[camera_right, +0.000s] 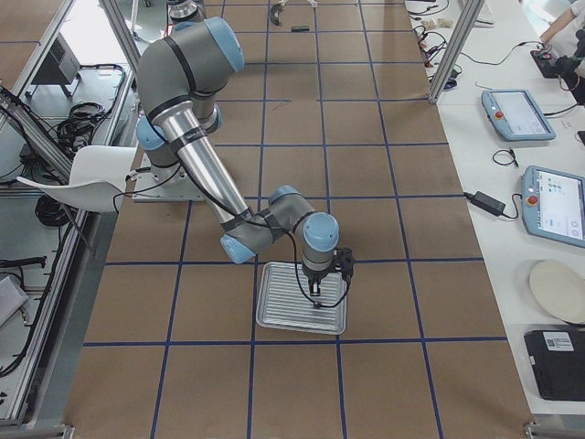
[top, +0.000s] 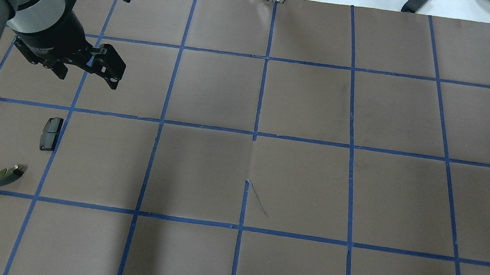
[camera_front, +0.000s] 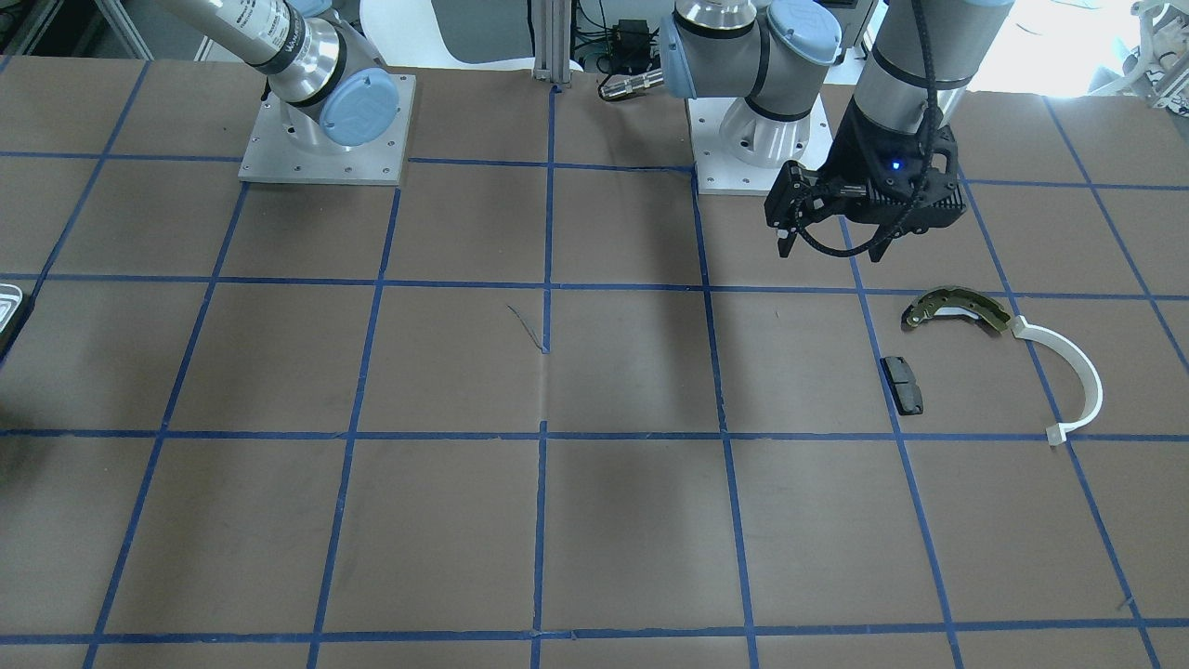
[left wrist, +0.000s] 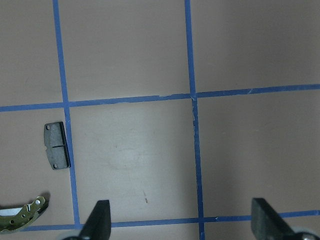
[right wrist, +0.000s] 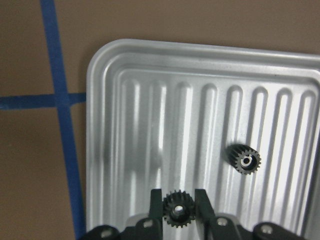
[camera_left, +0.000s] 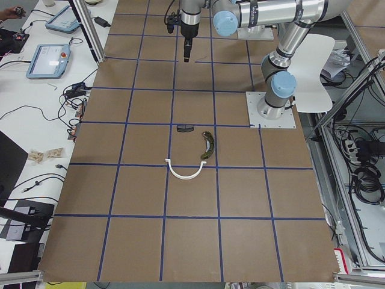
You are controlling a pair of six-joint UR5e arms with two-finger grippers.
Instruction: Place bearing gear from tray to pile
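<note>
Right hand (right wrist: 176, 206): pinching a small black gear (right wrist: 176, 211) by its teeth, above the tray (right wrist: 115, 100). Gear: likely stiff, light metal, slippery, best gripped across opposite teeth. Left hand (left wrist: 182, 221): spread, empty.

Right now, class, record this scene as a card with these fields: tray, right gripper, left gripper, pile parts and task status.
tray: holds one bearing gear
right gripper: shut on the gripped gear, over the tray
loose gear: lies alone on the tray's ribbed floor
left gripper: open, empty
pile parts: brake shoe, white arc, black pad
task status: no gear among the pile parts yet
</note>
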